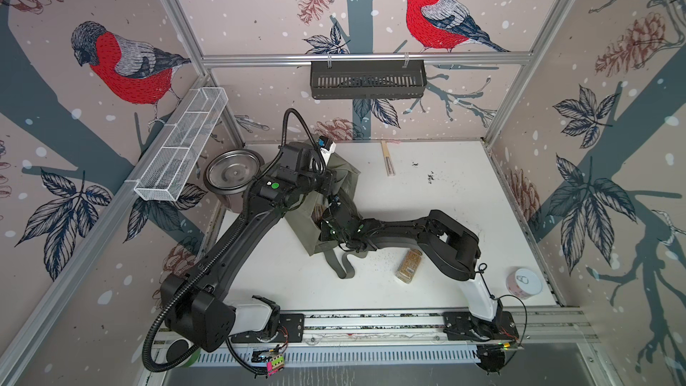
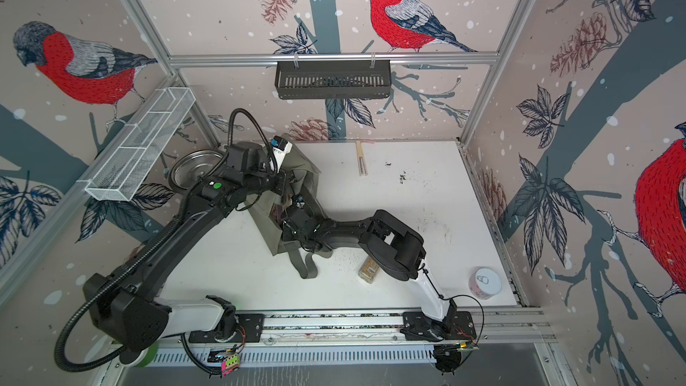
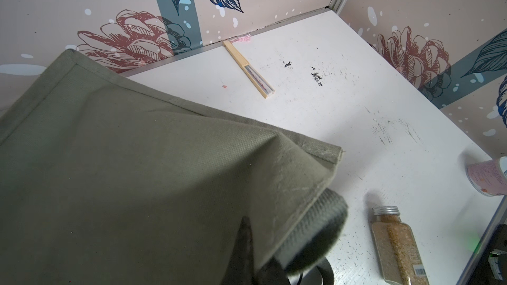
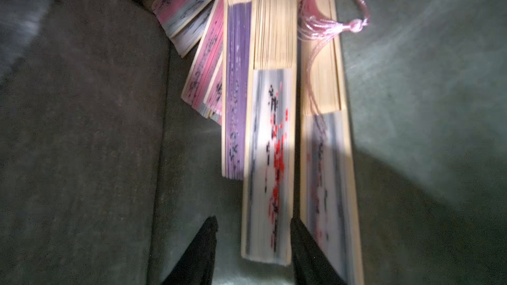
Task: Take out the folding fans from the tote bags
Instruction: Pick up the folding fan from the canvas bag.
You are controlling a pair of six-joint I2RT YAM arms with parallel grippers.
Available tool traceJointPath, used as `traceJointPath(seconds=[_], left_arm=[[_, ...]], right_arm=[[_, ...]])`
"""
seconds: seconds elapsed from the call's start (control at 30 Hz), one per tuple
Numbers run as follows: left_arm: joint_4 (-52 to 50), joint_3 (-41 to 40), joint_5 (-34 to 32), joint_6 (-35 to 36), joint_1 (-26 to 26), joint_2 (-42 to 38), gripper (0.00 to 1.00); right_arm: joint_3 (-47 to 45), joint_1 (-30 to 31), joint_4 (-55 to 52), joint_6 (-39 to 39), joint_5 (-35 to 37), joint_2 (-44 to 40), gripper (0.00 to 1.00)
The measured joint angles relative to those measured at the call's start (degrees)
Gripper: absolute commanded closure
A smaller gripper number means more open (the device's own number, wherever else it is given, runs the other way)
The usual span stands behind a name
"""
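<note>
One olive-grey tote bag sits at the back left of the surface, its straps trailing toward the front. One folding fan lies out on the surface by the back wall, well apart from the bag, with a pink tassel at its wall end in the left wrist view. Inside the bag the right wrist view shows at least six more closed fans with pink, purple and white leaves; blur makes an exact count uncertain.

Also here are one steel pot beside the bag, one glass spice jar lying on its side, and one pink tin can at the front right. One white wire basket hangs on the left wall and one black slotted basket on the back rail.

The surface is white and flecked with dark crumbs. The walls carry bullfinch and pine-cone wallpaper.

The left arm reaches forward over the bag. The left gripper is clamped on a fold of the bag's fabric, holding it lifted. The right arm bends at the elbow and runs low into the bag's mouth. The right gripper is partly spread around the end of a white fan with red and black marks, with a gap at one finger, so it is not gripping it.
</note>
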Motion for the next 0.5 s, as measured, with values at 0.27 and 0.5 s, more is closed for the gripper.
traceJointPath(seconds=[0.27, 0.5], left_arm=[[0.0, 0.0, -0.1, 0.0, -0.4, 0.3, 1.00], [0.0, 0.0, -0.5, 0.0, -0.5, 0.5, 1.00]], right_arm=[[1.4, -0.1, -0.5, 0.0, -0.2, 1.9, 0.55], [4.4, 0.0, -0.6, 0.1, -0.4, 4.6, 0.56]])
